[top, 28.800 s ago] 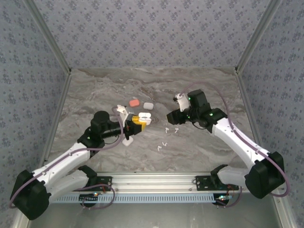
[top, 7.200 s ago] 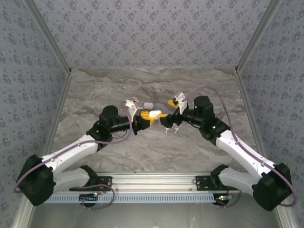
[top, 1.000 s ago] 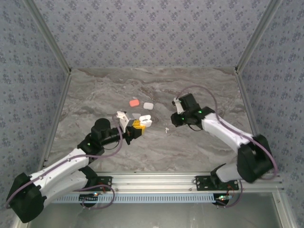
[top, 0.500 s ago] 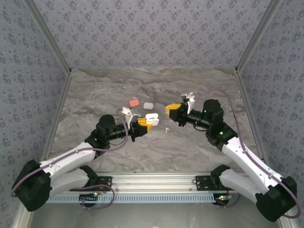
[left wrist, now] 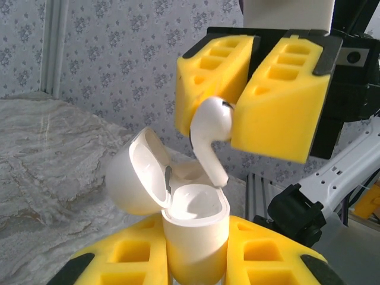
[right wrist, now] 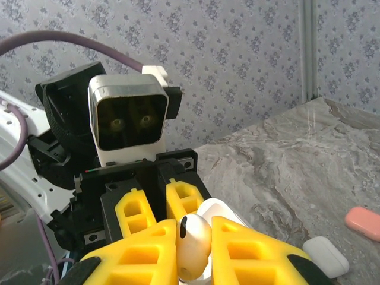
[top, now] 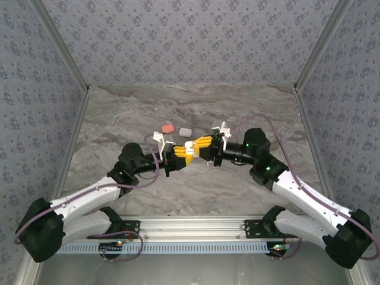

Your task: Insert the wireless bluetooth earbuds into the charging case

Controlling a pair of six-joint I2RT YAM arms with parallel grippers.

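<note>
Over marble table [top: 119, 113], mid-frame, open case [left wrist: 193, 222] is clamped by left gripper [top: 177, 158], earbud [left wrist: 211, 127] by right gripper [top: 202, 145]; insertion is in hand, aligned lowering seems needed.

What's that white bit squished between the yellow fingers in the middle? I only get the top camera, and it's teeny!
Observer: A small white stemmed earbud. The right gripper pinches its round head, stem pointing down.
Operator: Is the box open?
Observer: Yes. The left gripper holds the rounded white charging case upright, its hinged lid swung back.
Operator: Did it go in?
Observer: Not fully. The head sits above the rim; the stem tip is just at the opening.
</note>
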